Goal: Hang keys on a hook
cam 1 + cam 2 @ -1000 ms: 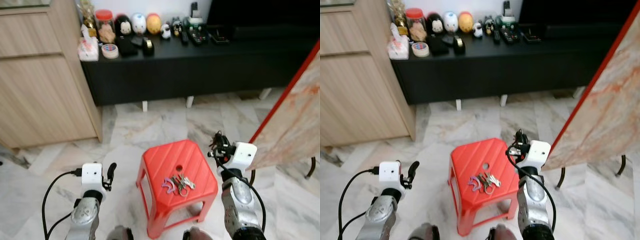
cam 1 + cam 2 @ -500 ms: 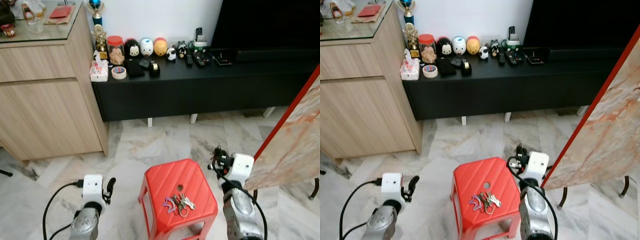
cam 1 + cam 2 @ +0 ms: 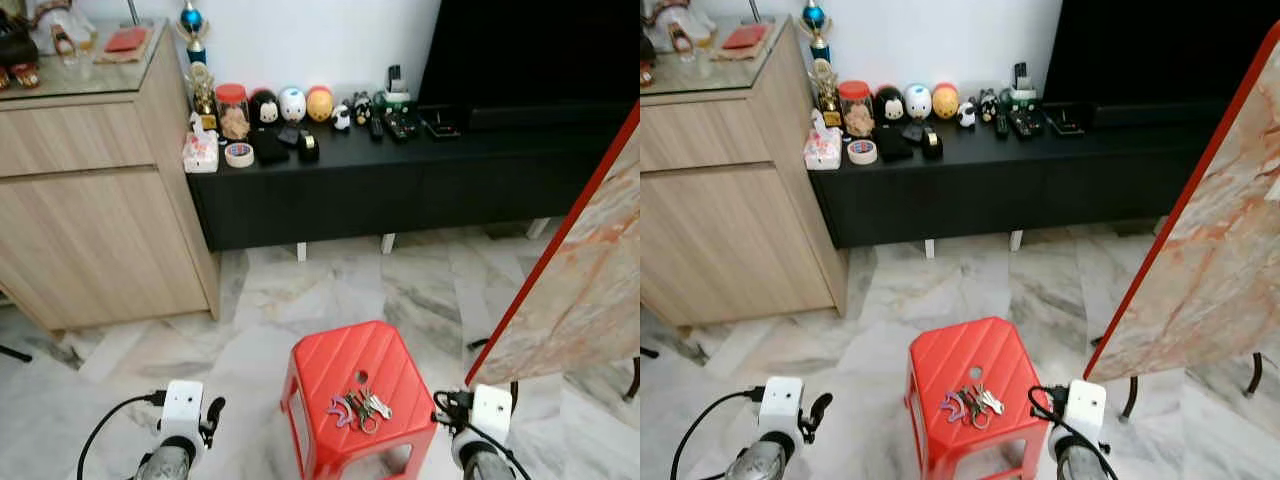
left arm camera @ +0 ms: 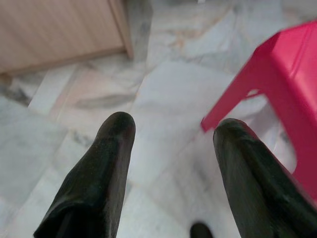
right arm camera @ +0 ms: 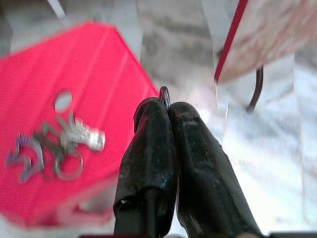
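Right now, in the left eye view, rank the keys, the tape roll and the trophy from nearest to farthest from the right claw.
1. Keys: on the red stool, just left of the right claw.
2. Tape roll: left end of the black console.
3. Trophy: behind the tape roll, by the wall.

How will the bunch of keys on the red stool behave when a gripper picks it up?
The bunch of keys is several loose pieces on rings, so it will probably dangle and swing rather than stay stiff. It looks metal, likely heavy for its size. Lying flat on the smooth red stool, it may slide when pushed, making a pinch difficult.
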Tool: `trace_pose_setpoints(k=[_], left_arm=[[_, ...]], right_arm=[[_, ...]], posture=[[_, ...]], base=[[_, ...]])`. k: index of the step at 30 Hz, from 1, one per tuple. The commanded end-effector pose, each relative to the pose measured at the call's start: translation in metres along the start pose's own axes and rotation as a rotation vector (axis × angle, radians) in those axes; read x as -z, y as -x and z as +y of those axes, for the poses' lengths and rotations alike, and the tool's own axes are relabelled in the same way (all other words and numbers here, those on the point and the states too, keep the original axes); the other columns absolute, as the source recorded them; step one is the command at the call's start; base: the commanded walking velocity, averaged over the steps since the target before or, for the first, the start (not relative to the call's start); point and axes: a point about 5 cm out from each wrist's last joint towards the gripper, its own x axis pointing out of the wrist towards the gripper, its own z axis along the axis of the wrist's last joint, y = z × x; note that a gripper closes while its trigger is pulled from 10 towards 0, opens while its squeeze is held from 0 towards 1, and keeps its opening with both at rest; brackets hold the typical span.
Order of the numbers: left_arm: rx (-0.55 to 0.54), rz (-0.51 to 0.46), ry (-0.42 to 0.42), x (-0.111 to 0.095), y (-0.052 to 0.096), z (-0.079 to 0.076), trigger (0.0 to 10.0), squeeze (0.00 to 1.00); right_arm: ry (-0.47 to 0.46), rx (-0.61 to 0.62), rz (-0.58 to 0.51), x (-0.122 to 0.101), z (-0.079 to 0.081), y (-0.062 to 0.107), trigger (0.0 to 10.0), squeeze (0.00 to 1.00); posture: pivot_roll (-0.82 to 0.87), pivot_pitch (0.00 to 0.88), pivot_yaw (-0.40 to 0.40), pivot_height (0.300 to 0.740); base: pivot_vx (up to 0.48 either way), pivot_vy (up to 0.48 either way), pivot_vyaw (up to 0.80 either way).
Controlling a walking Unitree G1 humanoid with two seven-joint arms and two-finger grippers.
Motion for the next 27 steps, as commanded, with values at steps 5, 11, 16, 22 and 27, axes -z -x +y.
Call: trace_pose_setpoints(k=[5, 11, 16, 22, 27], left_arm=[[-0.001, 0.107, -0.033, 0.016, 0.003, 0.004, 10.0, 0.00], [0.015, 0.239, -0.038, 0.042, 0.014, -0.002, 10.0, 0.00], [0.016, 0.274, -0.037, 0.051, 0.020, -0.004, 10.0, 0.00], [0.007, 0.277, -0.032, 0.052, 0.020, -0.003, 10.0, 0.00], [0.003, 0.274, -0.034, 0.051, 0.020, -0.001, 10.0, 0.00]], right_arm=[[0.028, 0.020, 0.153, 0.033, -0.009, 0.013, 10.0, 0.00], [-0.019, 0.075, 0.275, 0.059, -0.026, 0.027, 10.0, 0.00], [-0.076, 0.108, 0.306, 0.069, -0.034, 0.035, 10.0, 0.00], [-0.059, 0.102, 0.327, 0.075, -0.034, 0.039, 10.0, 0.00], [-0.063, 0.103, 0.340, 0.078, -0.033, 0.040, 10.0, 0.00]], posture=[[0.02, 0.000, -0.016, 0.740], [0.02, 0.000, -0.020, 0.740], [0.02, 0.000, -0.020, 0.740], [0.02, 0.000, -0.021, 0.740], [0.03, 0.000, -0.018, 0.740]], base=[[0.000, 0.000, 0.00], [0.000, 0.000, 0.00], [0.000, 0.000, 0.00], [0.000, 0.000, 0.00], [0.000, 0.000, 0.00]])
